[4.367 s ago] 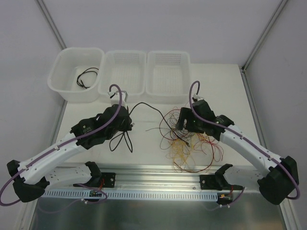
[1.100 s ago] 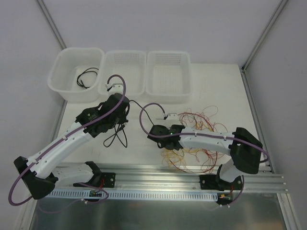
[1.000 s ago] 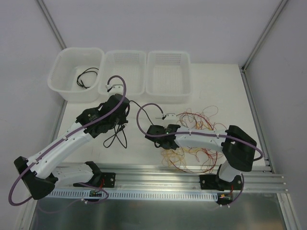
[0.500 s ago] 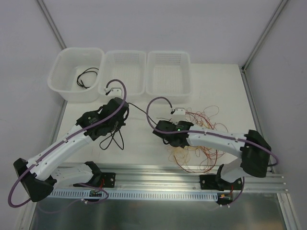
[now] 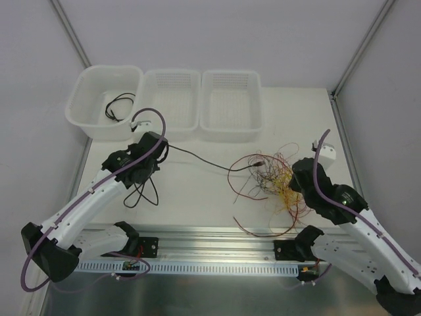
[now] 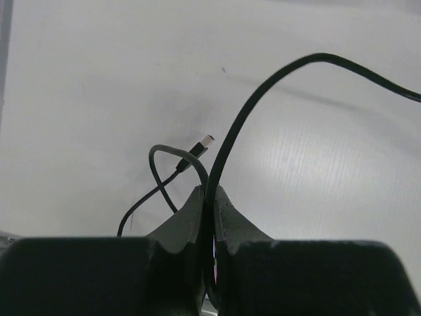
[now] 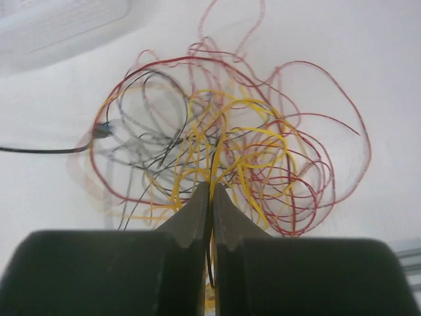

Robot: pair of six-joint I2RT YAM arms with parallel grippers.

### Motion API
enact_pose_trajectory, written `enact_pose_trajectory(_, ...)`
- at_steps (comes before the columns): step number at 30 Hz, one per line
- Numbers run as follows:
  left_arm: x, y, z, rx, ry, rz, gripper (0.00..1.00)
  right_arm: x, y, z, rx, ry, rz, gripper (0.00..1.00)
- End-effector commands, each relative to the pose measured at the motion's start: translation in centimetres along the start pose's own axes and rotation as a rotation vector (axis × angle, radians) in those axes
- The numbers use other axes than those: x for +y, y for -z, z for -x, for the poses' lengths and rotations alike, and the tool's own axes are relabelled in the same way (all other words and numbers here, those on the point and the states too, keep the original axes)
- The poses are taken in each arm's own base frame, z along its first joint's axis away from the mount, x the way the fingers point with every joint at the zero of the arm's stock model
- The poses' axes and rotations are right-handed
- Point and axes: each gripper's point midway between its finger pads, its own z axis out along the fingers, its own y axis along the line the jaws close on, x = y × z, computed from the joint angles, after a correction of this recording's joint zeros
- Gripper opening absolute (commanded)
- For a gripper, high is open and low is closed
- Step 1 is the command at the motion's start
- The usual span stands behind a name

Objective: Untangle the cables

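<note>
**Two Arms and One Big Knot of Wires**

The tangle (image 5: 273, 181) of red, yellow and black wires lies on the right side of the white table (image 5: 197, 197), close to the right arm. A long black cable (image 5: 197, 157) runs out of the tangle and goes left across the table to the left gripper (image 6: 210, 197). That gripper's fingers are pressed tight together, with the black cable pinched between them. More of this cable hangs in loops from the left gripper, and it ends in a small plug (image 6: 205, 142).

The right gripper (image 7: 210, 192) sits at the right edge of the tangle. Its fingers are squeezed together too. Some yellow wires (image 7: 227, 141) run right into the pinch, so it seems to hold them.

Three white bins stand at the far side. The left bin (image 5: 85, 112) has a short black cable (image 5: 118, 105) in it.

The wires look very thin, light, soft and springy. They will likely slip, curl back and catch on each other. A hard pull could drag the whole pile or make the knot tighter. The black cable is thicker, so it is easier to hold. A good place to grab it is near the cable tip (image 7: 102, 130), where it goes into the tangle. The other gripper can hold the pile back.
</note>
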Motion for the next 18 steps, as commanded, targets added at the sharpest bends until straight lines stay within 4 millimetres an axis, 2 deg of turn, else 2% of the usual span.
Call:
enact_pose_trajectory(1, 4.0, -0.2, -0.5, 0.008, -0.003, 0.138, 0.00, -2.9, -0.8, -0.6, 0.029, 0.073, -0.079, 0.01)
enact_pose_trajectory(2, 4.7, 0.0, -0.7, 0.016, -0.004, 0.157, 0.00, -3.9, -1.4, -1.2, 0.050, 0.074, -0.115, 0.01)
enact_pose_trajectory(4, 6.1, 0.4, -0.4, 0.006, 0.031, 0.180, 0.00, -4.9, -2.2, -2.1, 0.090, 0.053, -0.144, 0.01)
enact_pose_trajectory(5, 6.4, 0.7, -0.3, 0.001, 0.032, 0.179, 0.00, -5.2, -3.0, -3.2, 0.140, 0.016, -0.138, 0.01)
enact_pose_trajectory(9, 6.0, 2.5, 0.9, -0.047, 0.072, 0.083, 0.00, -3.7, -4.7, -5.1, 0.234, -0.055, -0.032, 0.01)
enact_pose_trajectory(12, 4.3, 3.8, 1.7, -0.047, 0.049, -0.044, 0.00, -1.5, -5.3, -5.7, 0.297, -0.034, 0.068, 0.01)
enact_pose_trajectory(13, 3.1, 4.3, 1.5, -0.028, 0.019, -0.126, 0.00, -0.4, -5.3, -6.6, 0.362, -0.016, 0.123, 0.01)
enact_pose_trajectory(16, 1.4, 6.0, 2.7, -0.063, 0.022, -0.260, 0.00, 0.3, -5.8, -6.8, 0.399, 0.026, 0.147, 0.08)
enact_pose_trajectory(17, 0.7, 6.7, 3.0, -0.070, 0.031, -0.318, 0.00, 0.4, -5.8, -6.9, 0.403, 0.042, 0.150, 0.14)
enact_pose_trajectory(18, 0.5, 7.9, 4.0, -0.113, 0.053, -0.356, 0.00, 0.9, -5.6, -7.2, 0.425, 0.053, 0.182, 0.15)
